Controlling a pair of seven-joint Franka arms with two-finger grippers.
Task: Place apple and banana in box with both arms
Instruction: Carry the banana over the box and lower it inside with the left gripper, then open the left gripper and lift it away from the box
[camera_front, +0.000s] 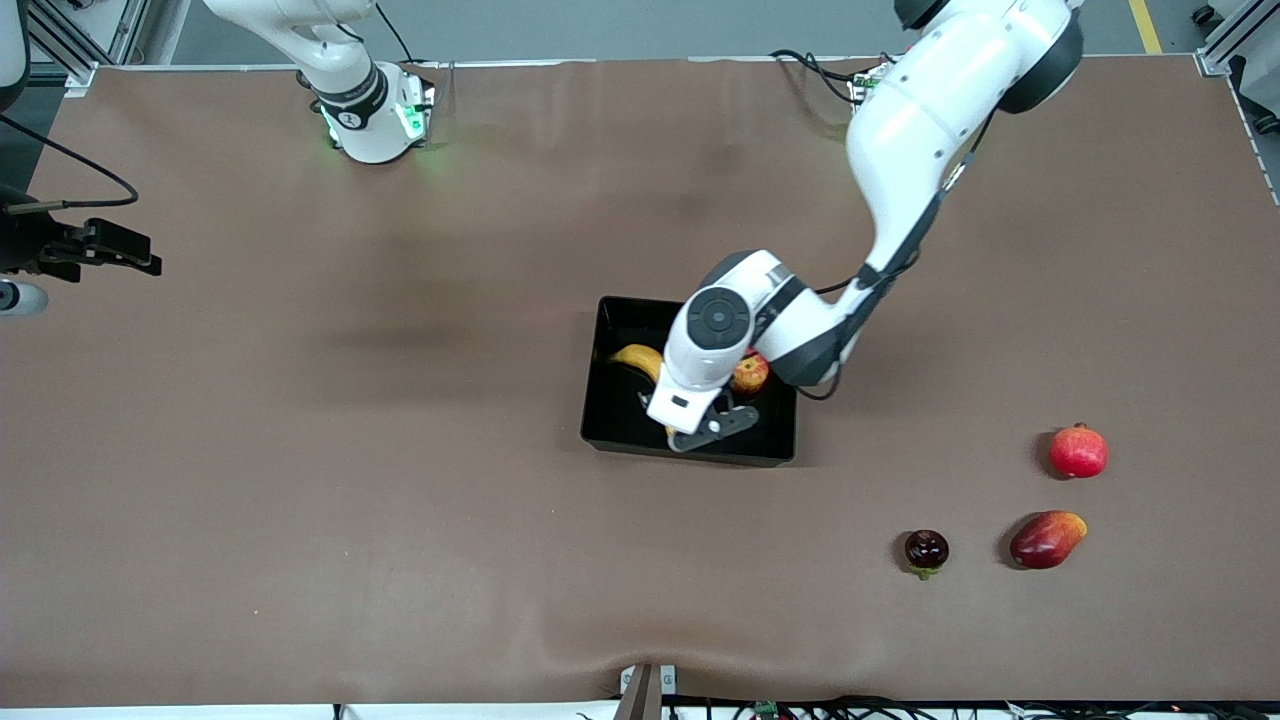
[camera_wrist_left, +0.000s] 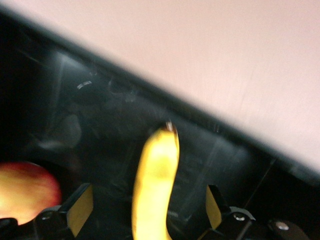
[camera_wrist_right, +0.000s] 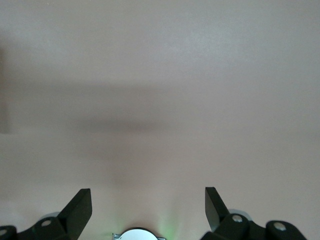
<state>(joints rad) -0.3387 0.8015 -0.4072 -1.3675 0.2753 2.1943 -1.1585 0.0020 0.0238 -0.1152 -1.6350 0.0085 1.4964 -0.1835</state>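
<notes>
The black box (camera_front: 622, 412) sits mid-table. In it lie the yellow banana (camera_front: 640, 358) and the red-yellow apple (camera_front: 750, 373), both partly hidden by the left arm. My left gripper (camera_front: 702, 432) is above the box. In the left wrist view it (camera_wrist_left: 147, 210) is open, with its fingers (camera_wrist_left: 80, 210) standing apart on either side of the banana (camera_wrist_left: 155, 180) and a gap on each side. The apple (camera_wrist_left: 25, 192) lies beside it. My right gripper (camera_front: 140, 255) waits open over bare table at the right arm's end, and nothing is between its (camera_wrist_right: 148, 210) fingers.
Three fruits lie toward the left arm's end of the table, nearer to the front camera than the box: a plain red round fruit with a crown tip (camera_front: 1078, 451), a red-orange mango (camera_front: 1046, 539) and a small dark fruit (camera_front: 926, 550).
</notes>
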